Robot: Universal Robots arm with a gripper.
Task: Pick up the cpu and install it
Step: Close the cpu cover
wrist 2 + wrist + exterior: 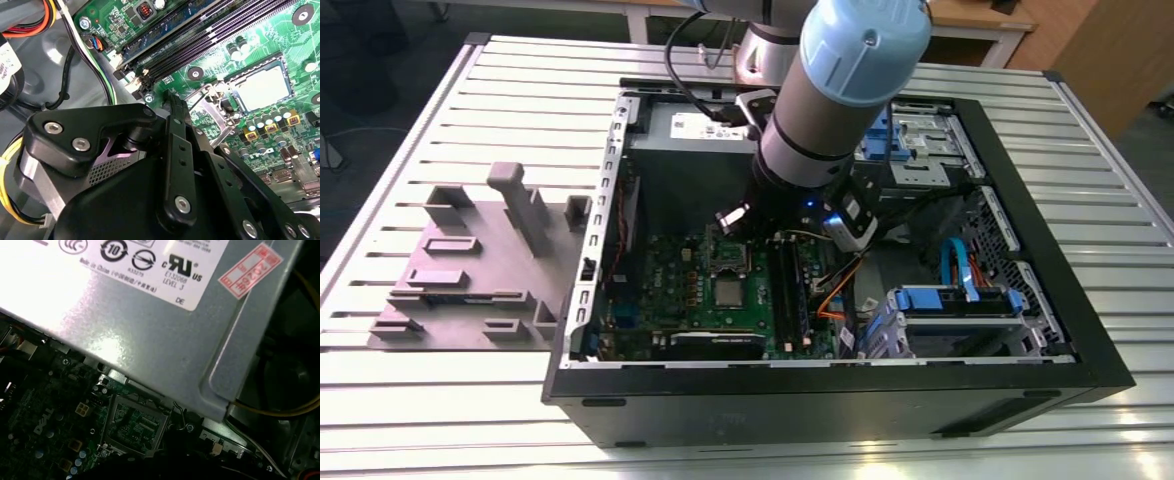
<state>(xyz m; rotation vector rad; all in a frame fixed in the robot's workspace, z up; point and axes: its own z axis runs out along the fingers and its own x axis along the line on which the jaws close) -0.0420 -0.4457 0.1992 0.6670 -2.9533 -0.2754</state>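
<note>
The exterior view shows the arm [834,90] inside the case [1041,290] on the counter [480,400]. The second wrist view shows the cpu [262,90] in its socket [260,67] near the tool [174,112]; its grip I cannot tell.

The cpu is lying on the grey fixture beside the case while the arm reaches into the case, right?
No. The cpu sits in the motherboard socket inside the case, not on the grey fixture; the second wrist view shows it. The arm does reach into the case.
</note>
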